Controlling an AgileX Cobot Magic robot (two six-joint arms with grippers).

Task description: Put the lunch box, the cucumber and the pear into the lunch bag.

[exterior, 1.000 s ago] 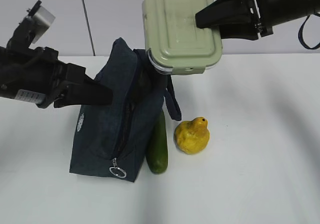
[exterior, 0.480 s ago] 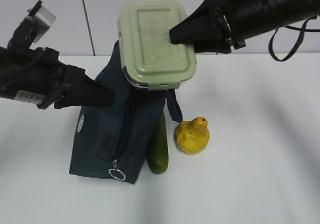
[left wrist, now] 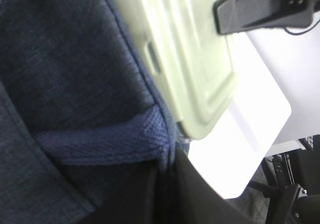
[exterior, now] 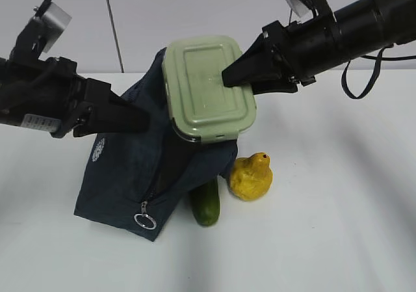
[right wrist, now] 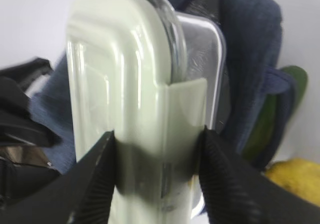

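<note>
While the bag point(exterior: 133, 168) is pinched open by the clenched left hand point(exterior: 144, 121), the box point(exterior: 207, 87), grasped by the right hand point(exterior: 229, 77), has been lowered to its mouth; insertion seems imminent.

I can see my left claw's tips point(exterior: 140, 119), they're shut on the lunch bag's point(exterior: 123, 168) fabric. The cucumber point(exterior: 207, 204) shows only its near end; the bag covers the rest. The lunch box's point(exterior: 205, 87) lower edge hides the bag's opening. Left wrist view is blurred, cropped tight.
</note>
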